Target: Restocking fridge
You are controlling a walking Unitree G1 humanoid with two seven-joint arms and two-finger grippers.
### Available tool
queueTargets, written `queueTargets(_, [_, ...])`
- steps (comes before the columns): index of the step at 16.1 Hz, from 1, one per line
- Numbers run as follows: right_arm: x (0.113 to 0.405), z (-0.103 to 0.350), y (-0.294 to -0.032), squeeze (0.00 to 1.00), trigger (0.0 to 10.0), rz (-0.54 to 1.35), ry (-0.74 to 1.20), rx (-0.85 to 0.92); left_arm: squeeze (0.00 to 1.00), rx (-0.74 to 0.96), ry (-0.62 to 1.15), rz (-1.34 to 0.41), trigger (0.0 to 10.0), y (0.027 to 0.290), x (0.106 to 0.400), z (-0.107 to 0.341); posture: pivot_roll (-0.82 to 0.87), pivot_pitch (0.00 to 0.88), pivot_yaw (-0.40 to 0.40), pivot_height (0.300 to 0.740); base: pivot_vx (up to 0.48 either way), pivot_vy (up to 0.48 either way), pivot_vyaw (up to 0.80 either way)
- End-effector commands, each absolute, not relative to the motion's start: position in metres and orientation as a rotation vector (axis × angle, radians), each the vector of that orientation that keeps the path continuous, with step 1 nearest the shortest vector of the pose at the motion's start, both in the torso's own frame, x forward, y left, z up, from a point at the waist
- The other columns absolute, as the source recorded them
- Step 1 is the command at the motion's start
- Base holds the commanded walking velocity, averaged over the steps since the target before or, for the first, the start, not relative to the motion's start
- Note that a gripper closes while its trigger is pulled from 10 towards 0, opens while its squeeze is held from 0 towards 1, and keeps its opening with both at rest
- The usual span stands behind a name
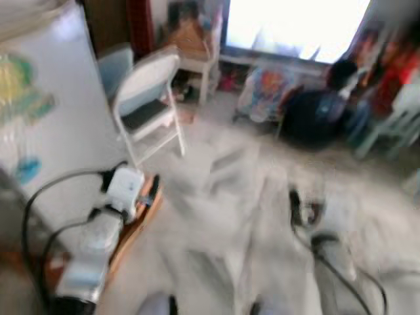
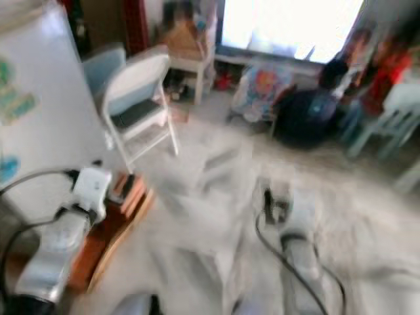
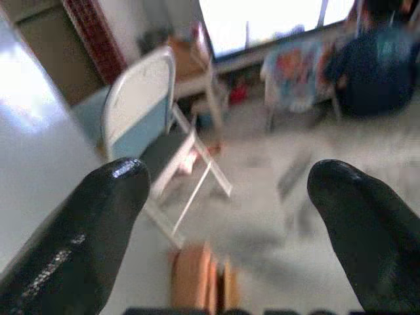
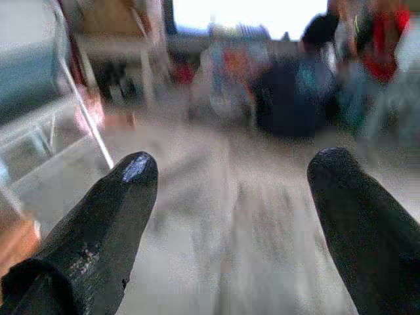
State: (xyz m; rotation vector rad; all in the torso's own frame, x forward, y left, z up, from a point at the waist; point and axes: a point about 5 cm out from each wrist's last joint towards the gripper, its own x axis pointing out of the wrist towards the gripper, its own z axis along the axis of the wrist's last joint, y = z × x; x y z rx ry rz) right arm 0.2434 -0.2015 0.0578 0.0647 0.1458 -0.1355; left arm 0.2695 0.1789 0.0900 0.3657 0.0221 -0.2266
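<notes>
Left eye view is smeared with motion blur — the robot appears to be walking or turning, so details are soft. The left gripper (image 3: 226, 216) is spread wide and holds nothing; ahead of its fingertips stands a white folding chair (image 3: 147, 111), and close below it lies a low wooden thing (image 3: 197, 279) on the floor. The right gripper (image 4: 230, 216) is likewise parted and empty, pointing over bare floor toward a person in dark clothes sitting by the TV screen. The fridge (image 1: 56, 125) stands just beside the left arm, its door apparently closed. The risk, as a judgement: moving blind in this clutter, the left arm could clip the chair or the fridge side, or a foot could catch the wooden thing.
</notes>
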Motion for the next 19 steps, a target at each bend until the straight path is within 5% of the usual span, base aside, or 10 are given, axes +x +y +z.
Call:
queueTargets(1, [0.257, 0.076, -0.191, 0.00, 10.0, -0.092, 0.070, 0.066, 0.00, 0.358, 0.069, -0.211, 10.0, 0.185, 0.265, 0.080, 0.09, 0.057, -0.027, 0.740, 0.000, 0.480, 0.00])
queueTargets(4, [0.258, 0.083, -0.188, 0.00, 10.0, -0.088, 0.038, 0.075, 0.06, 0.318, 0.071, -0.190, 10.0, 0.196, 0.262, 0.083, 0.11, 0.044, -0.043, 0.740, 0.320, 0.000, 0.00])
queueTargets(10, [0.262, 0.080, -0.185, 0.00, 10.0, -0.049, 0.053, 0.053, 0.00, 0.292, 0.046, -0.197, 10.0, 0.193, 0.253, 0.084, 0.14, 0.062, -0.063, 0.740, 0.480, 0.000, 0.00])
queueTargets(19, [0.254, 0.071, -0.191, 0.00, 10.0, -0.085, 0.089, 0.058, 0.00, 0.312, 0.065, -0.187, 10.0, 0.191, 0.248, 0.080, 0.13, 0.068, -0.058, 0.740, 0.000, 0.000, 0.00])
